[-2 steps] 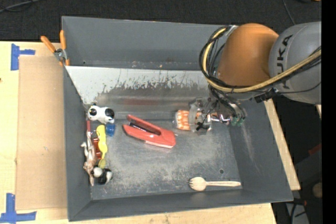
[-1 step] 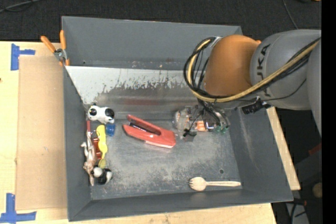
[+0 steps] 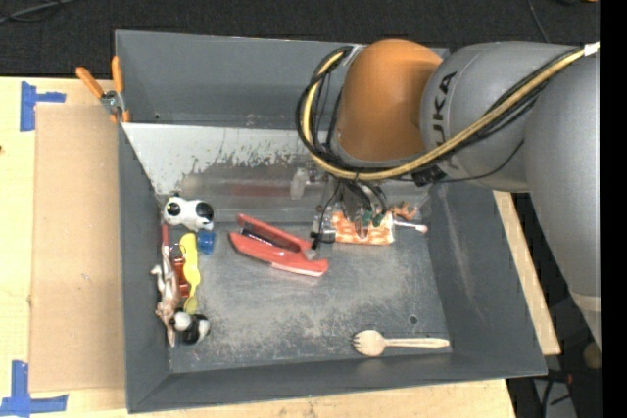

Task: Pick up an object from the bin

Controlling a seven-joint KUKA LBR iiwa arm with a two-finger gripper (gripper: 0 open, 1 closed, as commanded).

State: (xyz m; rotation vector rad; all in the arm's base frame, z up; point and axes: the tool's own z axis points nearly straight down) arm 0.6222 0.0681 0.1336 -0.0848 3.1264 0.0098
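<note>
The jaws hang low in the bin (image 3: pixel 372 299) beneath the arm's orange cover (image 3: pixel 387 98). Wrist and cables hide their tips, so it cannot be told whether they are released or clenched.

Right at the jaws lies the near end of a long red tool (image 3: pixel 274 248) with a black inset and a pale edge, which stretches away from them toward the view's left. Just on the other side of the jaws lies a small orange-and-white packet (image 3: pixel 364 230), touching or nearly touching them. A wooden spoon (image 3: pixel 402 342) lies well apart, toward the front wall. A heap of small toys (image 3: pixel 184 269) is farther off than the red tool, along the far-left wall.

The red tool looks like the likely pick, though that is a judgement. To do it well, the jaws should straddle the tool's narrow width rather than its length and settle low enough to catch both edges. They should also stay clear of the packet, so it is not pinched along with the tool. A grip at the very end risks the tool tipping on the lift, so a hold nearer the middle would carry it more level.
</note>
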